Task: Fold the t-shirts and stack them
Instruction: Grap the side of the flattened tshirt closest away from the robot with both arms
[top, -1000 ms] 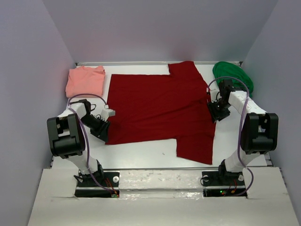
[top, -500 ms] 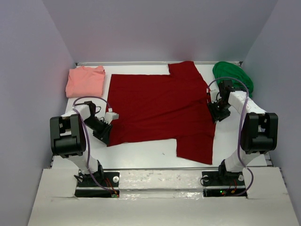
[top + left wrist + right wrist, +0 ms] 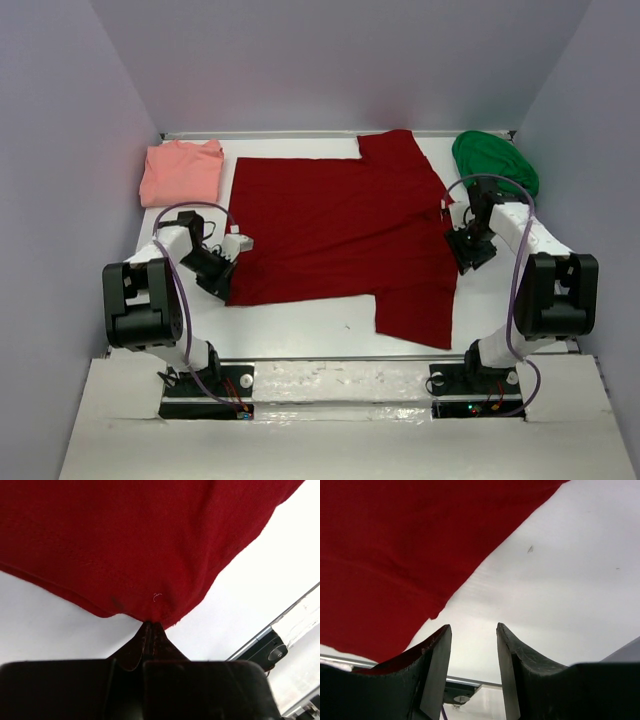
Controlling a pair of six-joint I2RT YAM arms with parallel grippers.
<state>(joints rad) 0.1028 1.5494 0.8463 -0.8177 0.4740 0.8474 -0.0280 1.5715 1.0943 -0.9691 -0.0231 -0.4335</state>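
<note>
So the dark red t-shirt (image 3: 340, 235) is spread flat across the middle of the white tabletop (image 3: 300, 322), one sleeve toward the back, the other toward the front. The left claw (image 3: 148, 630) is clamped fully together right on the shirt's near-left corner, with a bit of hem pinched in the tips. The right claw (image 3: 472, 630) sits about half open over bare tabletop just beside the shirt's right edge, holding nothing. The salmon-pink t-shirt (image 3: 182, 172) lies folded in the back-left corner, clear of the red one. The green t-shirt (image 3: 495, 160) is bunched up back right, right behind the right arm.
</note>
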